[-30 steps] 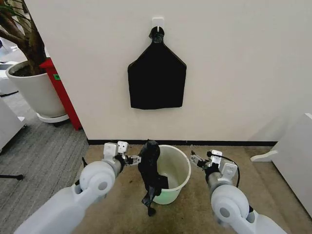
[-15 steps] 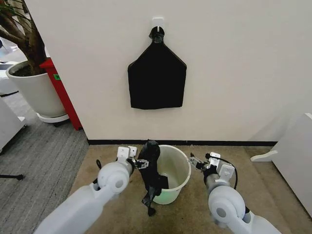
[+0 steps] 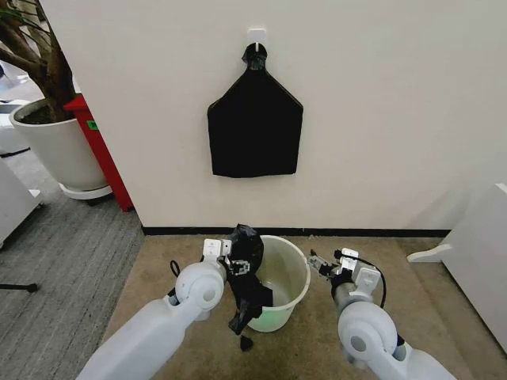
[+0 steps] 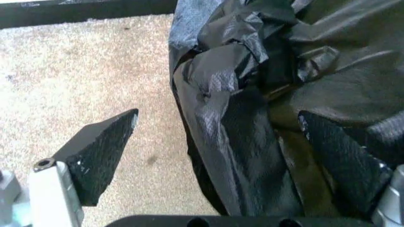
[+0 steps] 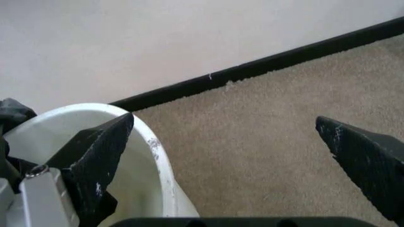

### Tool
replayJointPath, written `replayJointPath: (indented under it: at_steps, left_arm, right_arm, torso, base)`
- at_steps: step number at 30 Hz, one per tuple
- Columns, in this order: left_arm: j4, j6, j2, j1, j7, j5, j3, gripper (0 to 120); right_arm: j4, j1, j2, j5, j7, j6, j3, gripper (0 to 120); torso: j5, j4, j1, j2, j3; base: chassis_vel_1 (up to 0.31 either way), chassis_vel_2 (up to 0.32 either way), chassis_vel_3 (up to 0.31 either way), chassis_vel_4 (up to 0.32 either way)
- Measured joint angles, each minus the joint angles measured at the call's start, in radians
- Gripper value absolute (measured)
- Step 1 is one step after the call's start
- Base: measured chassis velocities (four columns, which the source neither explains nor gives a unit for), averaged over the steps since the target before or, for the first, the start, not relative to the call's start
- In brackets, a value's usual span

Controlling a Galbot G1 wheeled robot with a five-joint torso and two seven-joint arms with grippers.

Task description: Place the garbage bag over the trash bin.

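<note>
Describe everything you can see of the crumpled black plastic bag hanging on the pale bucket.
The thin, glossy, wrinkled black plastic garbage bag is bunched into a narrow strip, draped over the left side of the rolled rim of the pale, translucent round trash bin. Part hangs inside, part trails down the outer wall to the beige carpet. It is not spread across the opening. The left gripper sits against its upper folds, fingers apart with folds between them in the wrist view.

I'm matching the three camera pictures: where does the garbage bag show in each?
Head view: the bag hangs over the bin's left rim, at the left gripper.
Left wrist view: the bag lies crumpled between the open fingers.
Right wrist view: a black scrap at the bin's far rim.
Shared landmark: the beige carpet.
</note>
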Motion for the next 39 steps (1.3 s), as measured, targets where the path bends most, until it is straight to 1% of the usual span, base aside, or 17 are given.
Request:
replayJointPath:
  at_steps: [5,9,33,35,37,39]
  left_arm:
    - [-0.065,0.0,0.028,0.027,-0.01,-0.012,-0.024,100]
    - [-0.067,0.001,0.033,0.034,-0.011,-0.014,-0.034,100]
    - [0.079,0.001,-0.065,0.013,-0.025,0.004,-0.014,100]
    - [0.097,0.0,-0.077,0.009,-0.027,0.006,-0.014,98]
    - [0.105,-0.002,-0.083,0.007,-0.03,0.006,-0.014,98]
    - [0.112,-0.01,-0.09,0.004,-0.039,0.007,-0.011,93]
  right_arm:
    - [-0.006,0.004,0.0,0.0,-0.002,0.0,-0.003,100]
    - [-0.009,0.005,0.003,-0.001,-0.002,0.001,-0.005,100]
    - [-0.021,-0.012,0.006,-0.005,0.001,0.002,-0.006,100]
    - [-0.024,-0.012,0.006,-0.006,0.001,0.002,-0.006,100]
    - [-0.026,-0.011,0.006,-0.007,0.001,0.002,-0.006,100]
    - [-0.027,-0.01,0.006,-0.007,0.001,0.003,-0.006,100]
  torso:
    - [0.0,0.0001,0.0,0.0,0.0]
    - [0.0001,0.0001,0.0,0.0,0.0]
    - [0.0002,0.0,0.0,0.0,0.0]
    - [0.0003,0.0001,0.0,0.0,0.0]
    - [0.0004,0.0001,0.0,0.0,0.0]
    - [0.0003,0.0001,0.0,0.0,0.0]
  base:
    - [0.0,0.0,0.0,0.0]
    - [0.0,0.0,0.0,0.0]
    - [0.0,0.0,0.0,0.0]
    - [0.0,0.0,0.0,0.0]
    - [0.0,0.0,0.0,0.0]
    - [0.0,0.0,0.0,0.0]
